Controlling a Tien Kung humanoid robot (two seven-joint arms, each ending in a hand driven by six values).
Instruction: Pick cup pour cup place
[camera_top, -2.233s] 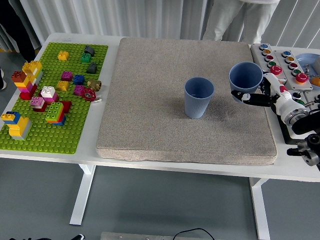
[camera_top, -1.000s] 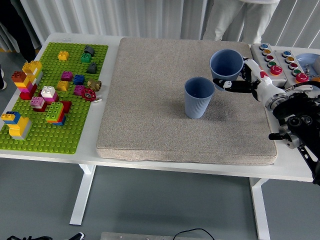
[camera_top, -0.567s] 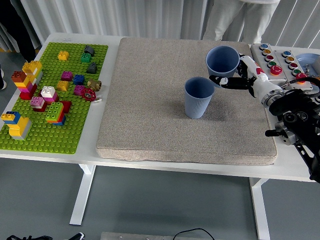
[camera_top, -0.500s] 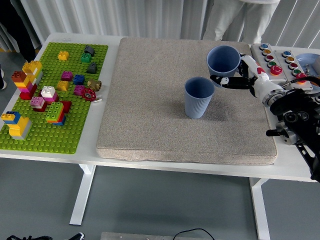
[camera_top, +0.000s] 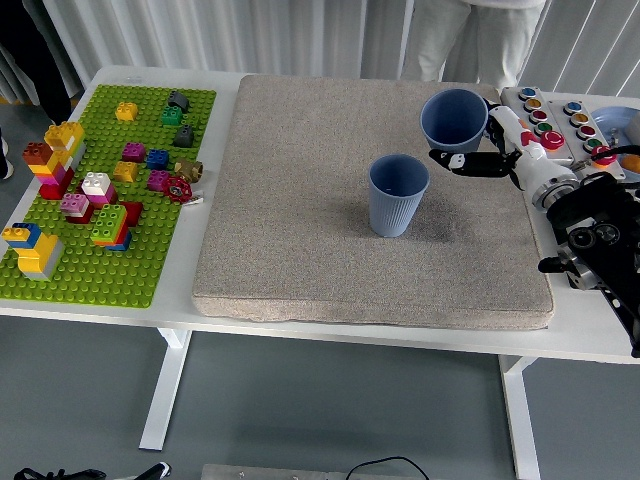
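**Cup held aloft beside its twin, poised for the pour**

Cup in hand (camera_top: 455, 118) sits raised above the mat, up and to the right of the standing cup (camera_top: 398, 194), its mouth roughly level and facing the camera's high vantage. The right hand (camera_top: 487, 150) is wrapped around its lower wall, dark fingers curling under the front while the white-and-black wrist trails off toward the right edge. Holding it low on the body leaves the rim free, which suits tipping it toward the other cup; the offset up and to one side looks like a staging spot for the pour rather than the pour itself. Whether anything is inside either cup cannot be made out from this angle.

Both cups are matte blue, tapered, and finely ribbed down the sides, probably a light plastic that a firm finger wrap would hold without slipping. The receiving cup stands upright near the middle of the grey mat (camera_top: 300, 220), whose felt-like nap should keep it from skating if nudged.

Farther out, a box of coloured push buttons (camera_top: 560, 125) lies just behind the wrist, and a green studded baseplate (camera_top: 150, 250) with bright toy bricks fills the table's left end. A person (camera_top: 470, 35) in pale trousers stands at the far side, hands out of view. Only a sliver of the left arm shows, at the bottom left edge.
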